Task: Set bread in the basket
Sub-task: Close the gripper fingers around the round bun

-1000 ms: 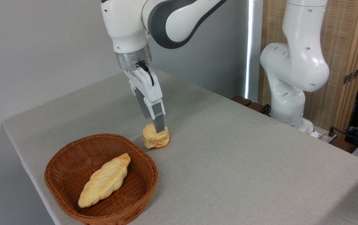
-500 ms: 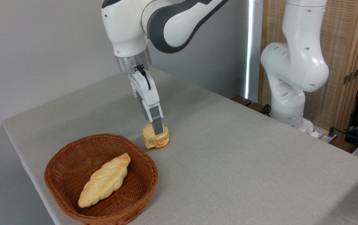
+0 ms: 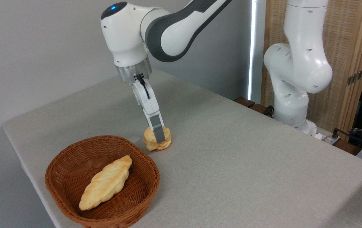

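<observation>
— What's in the basket [image 3: 73, 186]?

— One long braided loaf [image 3: 105, 182], lying slantwise across the woven bottom, its pointed ends toward the rim at the upper right and lower left. Nothing else shows inside. The basket itself sits near the front left corner of the tabletop [image 3: 247, 158].

— And the bread [image 3: 167, 138] that belongs in there?

— Outside it, resting on the grey cloth just beyond the basket's far right rim, close to it but not touching. It is a small golden bun with lobed edges.

— Where is the hand [image 3: 158, 136]?

— Right down at the bun. The arm leans in from above, and the grey finger [image 3: 158, 129] facing the camera lies across the front of the bun, its tip low on the side.

— Is it gripping?

— I cannot tell. Only that one finger shows clearly; the other is hidden behind it and the bun, so whether they are pressed against the bun is not visible.
</observation>
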`<action>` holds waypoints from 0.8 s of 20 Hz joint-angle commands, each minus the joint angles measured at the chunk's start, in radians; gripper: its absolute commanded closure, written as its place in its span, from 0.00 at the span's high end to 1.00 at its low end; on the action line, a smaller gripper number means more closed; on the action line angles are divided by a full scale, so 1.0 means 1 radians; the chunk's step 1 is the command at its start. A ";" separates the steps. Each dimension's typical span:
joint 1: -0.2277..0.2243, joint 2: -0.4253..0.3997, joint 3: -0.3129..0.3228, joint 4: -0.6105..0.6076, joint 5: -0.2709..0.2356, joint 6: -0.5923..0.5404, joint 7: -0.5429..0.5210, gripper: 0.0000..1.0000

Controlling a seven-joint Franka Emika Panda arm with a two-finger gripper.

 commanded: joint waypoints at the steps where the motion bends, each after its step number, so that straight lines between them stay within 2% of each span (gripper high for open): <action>1: -0.009 0.012 0.008 -0.004 0.013 0.034 0.018 1.00; 8: -0.012 0.030 0.008 -0.004 0.013 0.037 0.018 1.00; 9: -0.012 0.030 0.008 -0.002 0.013 0.037 0.018 0.96; 10: -0.011 0.030 0.008 -0.004 0.013 0.037 0.018 0.85; 11: -0.012 0.030 0.008 -0.004 0.013 0.037 0.018 0.77; 13: -0.012 0.028 0.006 -0.002 0.013 0.036 0.020 0.47; 15: -0.012 0.027 0.006 -0.002 0.013 0.036 0.020 0.35; 16: -0.011 0.027 0.006 -0.001 0.013 0.036 0.020 0.33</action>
